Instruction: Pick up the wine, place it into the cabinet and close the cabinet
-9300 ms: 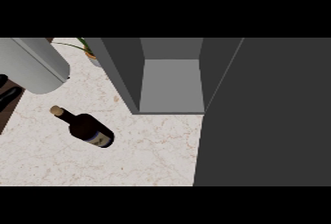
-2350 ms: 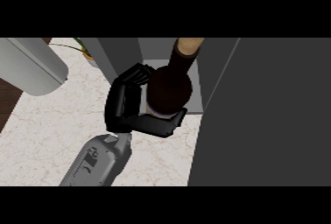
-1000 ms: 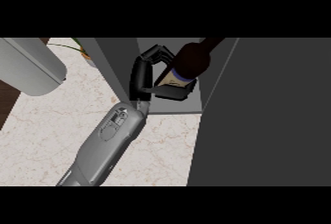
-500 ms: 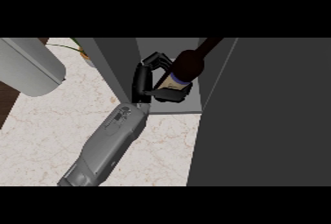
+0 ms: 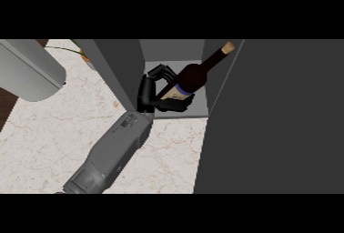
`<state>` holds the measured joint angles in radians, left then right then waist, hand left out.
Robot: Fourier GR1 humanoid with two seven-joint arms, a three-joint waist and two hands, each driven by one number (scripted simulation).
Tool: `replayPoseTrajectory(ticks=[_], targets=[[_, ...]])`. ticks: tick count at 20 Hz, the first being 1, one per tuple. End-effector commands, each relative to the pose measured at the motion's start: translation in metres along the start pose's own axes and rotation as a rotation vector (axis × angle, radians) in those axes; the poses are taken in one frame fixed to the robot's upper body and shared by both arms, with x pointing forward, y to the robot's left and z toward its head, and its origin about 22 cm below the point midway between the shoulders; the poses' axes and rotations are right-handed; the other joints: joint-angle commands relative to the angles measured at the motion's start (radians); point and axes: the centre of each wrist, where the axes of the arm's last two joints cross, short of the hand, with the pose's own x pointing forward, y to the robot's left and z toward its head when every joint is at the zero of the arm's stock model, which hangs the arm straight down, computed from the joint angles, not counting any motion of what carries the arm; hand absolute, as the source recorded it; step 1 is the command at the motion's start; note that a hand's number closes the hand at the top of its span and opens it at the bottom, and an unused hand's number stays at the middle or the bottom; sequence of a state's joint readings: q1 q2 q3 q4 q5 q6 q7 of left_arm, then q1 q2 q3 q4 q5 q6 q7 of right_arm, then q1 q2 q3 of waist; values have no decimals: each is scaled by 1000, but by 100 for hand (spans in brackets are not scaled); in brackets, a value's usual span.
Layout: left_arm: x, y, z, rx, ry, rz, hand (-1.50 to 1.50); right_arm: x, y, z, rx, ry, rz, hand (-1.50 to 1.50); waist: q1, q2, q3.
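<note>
wine: the wine point(image 5: 191, 79) is inside the cabinet point(image 5: 118, 68), near its floor's front edge
axis: neck leans up-right toward the door point(image 5: 282, 118), base down-left
left hand: our left hand point(image 5: 145, 93) is curled round the wine's body, from its left
change: since 2.4 s ago we're lower, and the wine is tilted more

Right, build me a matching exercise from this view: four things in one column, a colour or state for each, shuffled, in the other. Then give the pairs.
Things:
1. wine bottle
2. hand
3. cabinet
4. counter

Colour or state:
A. pale and marbled
B. open, grey inside
C. dark glass, neck leaning toward the view's upper right
D. black, fingers curled round the glass body

Pairs: 1-C, 2-D, 3-B, 4-A
</note>
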<state>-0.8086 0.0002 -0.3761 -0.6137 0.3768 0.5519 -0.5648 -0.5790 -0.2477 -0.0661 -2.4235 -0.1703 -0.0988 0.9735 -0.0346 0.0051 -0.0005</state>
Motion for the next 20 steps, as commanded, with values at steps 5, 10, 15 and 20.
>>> replayPoseTrajectory(ticks=[5, 10, 15, 20], targets=[[0, 3, -14, 59, -18, 37, 150, -3, -10, 3, 53, -24, -33, -150, 0, 3, 0], [-11, 14, -16, 109, 7, 113, 150, 3, -4, 1, 68, -34, -52, -150, -6, 5, 0], [-8, 17, -32, 124, 43, 94, 150, 5, 4, 16, 63, -24, -58, -150, -12, 5, -1], [-11, 20, -33, 129, 33, 95, 150, 1, -5, 11, 68, -35, -53, -150, -22, 9, 0]])
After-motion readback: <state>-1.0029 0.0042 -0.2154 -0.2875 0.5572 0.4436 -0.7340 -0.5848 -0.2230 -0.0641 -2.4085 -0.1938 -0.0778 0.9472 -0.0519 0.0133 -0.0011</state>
